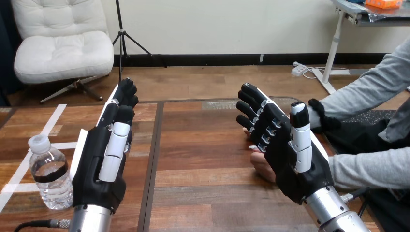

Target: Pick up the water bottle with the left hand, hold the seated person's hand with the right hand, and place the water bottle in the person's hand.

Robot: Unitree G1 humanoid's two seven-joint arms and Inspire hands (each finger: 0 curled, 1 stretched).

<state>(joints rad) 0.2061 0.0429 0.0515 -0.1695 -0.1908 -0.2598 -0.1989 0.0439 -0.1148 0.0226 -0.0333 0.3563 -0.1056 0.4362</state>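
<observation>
1 water bottle (48,171) upright, just beside left robot hand (104,159).

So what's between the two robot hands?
Only bare wooden table with a dark seam between the left robot hand and the right robot hand, in the head view.

The water bottle (48,174) stands left of the left hand (99,164).

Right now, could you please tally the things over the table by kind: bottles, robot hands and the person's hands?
water bottle: 1
robot hands: 2, the left hand and the right hand
person's hands: 2, partly behind the right hand
total: 5
</observation>
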